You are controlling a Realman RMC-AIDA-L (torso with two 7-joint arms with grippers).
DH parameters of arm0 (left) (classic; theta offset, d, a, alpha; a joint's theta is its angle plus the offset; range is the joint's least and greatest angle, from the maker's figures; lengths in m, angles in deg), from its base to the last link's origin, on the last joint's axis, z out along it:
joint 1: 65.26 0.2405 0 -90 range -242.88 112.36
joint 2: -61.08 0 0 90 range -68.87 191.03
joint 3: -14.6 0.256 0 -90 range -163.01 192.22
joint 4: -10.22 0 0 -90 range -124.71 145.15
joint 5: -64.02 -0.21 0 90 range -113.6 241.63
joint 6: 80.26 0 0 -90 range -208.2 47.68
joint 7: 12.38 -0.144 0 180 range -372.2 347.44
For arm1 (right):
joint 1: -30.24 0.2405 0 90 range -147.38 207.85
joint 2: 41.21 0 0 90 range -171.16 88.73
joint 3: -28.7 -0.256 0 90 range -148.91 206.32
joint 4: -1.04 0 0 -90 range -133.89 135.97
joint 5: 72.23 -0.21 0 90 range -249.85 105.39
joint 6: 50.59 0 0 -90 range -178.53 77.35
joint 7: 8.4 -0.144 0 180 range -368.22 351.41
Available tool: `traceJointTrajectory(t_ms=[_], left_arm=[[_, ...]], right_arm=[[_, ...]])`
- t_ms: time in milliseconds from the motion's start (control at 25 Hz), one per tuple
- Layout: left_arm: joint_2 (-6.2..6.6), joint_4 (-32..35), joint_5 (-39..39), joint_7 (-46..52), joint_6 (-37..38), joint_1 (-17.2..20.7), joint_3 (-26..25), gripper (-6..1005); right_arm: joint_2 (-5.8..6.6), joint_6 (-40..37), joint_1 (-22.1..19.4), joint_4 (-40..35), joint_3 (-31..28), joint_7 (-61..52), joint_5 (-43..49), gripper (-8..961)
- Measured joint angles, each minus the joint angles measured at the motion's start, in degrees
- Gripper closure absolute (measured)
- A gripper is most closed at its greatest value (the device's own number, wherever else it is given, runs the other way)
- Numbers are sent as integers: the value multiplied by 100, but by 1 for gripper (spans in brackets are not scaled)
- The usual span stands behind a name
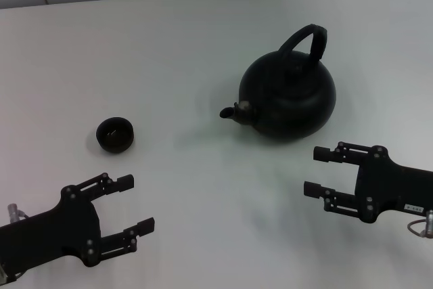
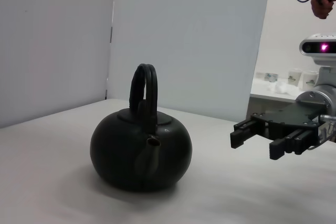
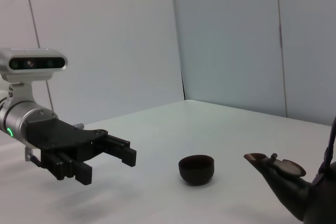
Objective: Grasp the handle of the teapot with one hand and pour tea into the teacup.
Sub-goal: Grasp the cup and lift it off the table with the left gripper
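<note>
Teapot (image 1: 288,96) is sitting right of centre on the table (image 1: 169,52), spout pointing left toward the teacup (image 1: 115,134). Left gripper (image 1: 134,204) and right gripper (image 1: 316,171) are hovering near, both spread open, holding nothing.

The teapot (image 2: 140,153) sits upright on the pale bench (image 2: 47,182), its stubby spout (image 2: 151,148) facing this way and the handle (image 2: 144,92) arching over the lid. Off to its side the right gripper (image 2: 253,140) hovers above the bench, jaws apart, touching nothing
</note>
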Motion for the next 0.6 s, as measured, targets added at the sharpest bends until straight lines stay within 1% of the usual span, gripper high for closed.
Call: traceJointTrajectory(t_ms=[600], left_arm=[[-11,-32,6,9,35,0,-7,230]], right_arm=[[0,-1,26,-9,-2,0,0,320]])
